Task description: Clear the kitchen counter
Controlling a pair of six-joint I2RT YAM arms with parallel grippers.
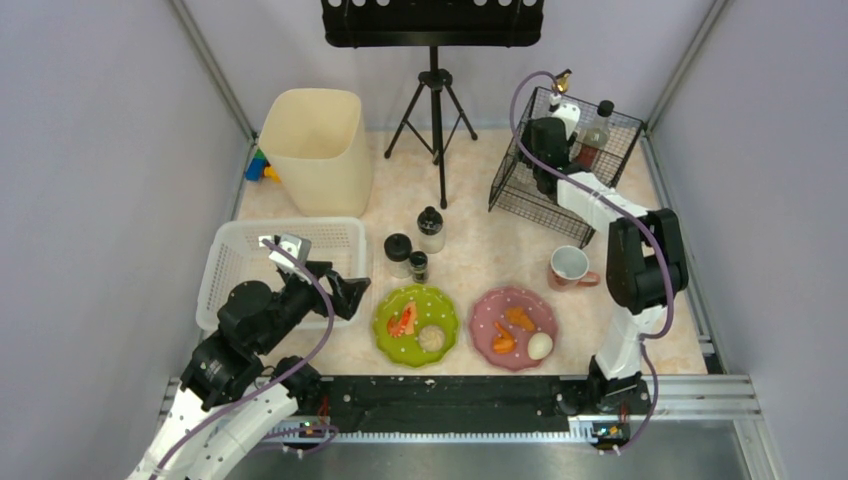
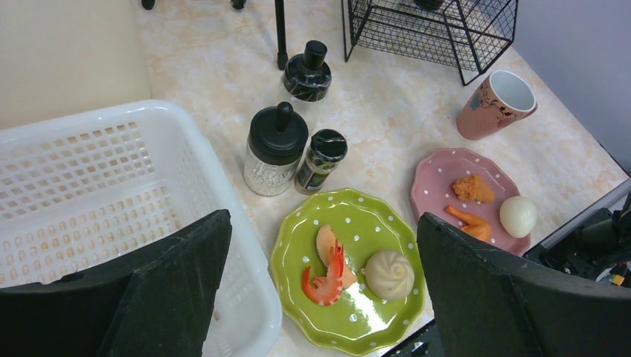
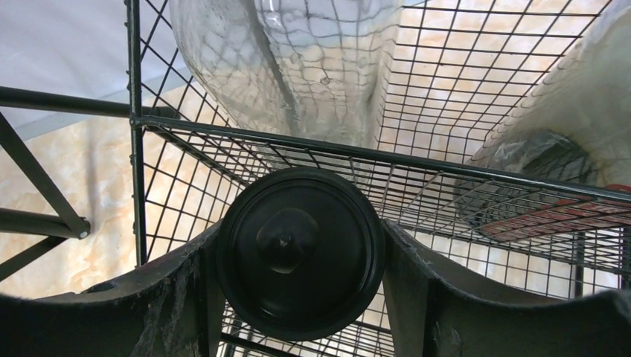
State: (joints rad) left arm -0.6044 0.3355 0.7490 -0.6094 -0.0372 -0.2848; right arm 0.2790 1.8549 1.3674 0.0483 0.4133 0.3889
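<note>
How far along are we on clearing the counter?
Done: a dark bottle and a pale bottle stand in the wire rack. In hand: the right gripper holds a black-lidded jar at the rack; the left gripper hangs open. Left on the kitchen counter: three jars, the mug, the green plate and pink plate.

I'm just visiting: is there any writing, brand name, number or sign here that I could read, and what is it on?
No text can be read in any view.
Small spice jar: dark label, print too small to read.
Bottle in the wire rack: reddish label, too blurred to read.
Mug: a painted motif, no letters made out.
Black jar lid: plain, no lettering.
</note>
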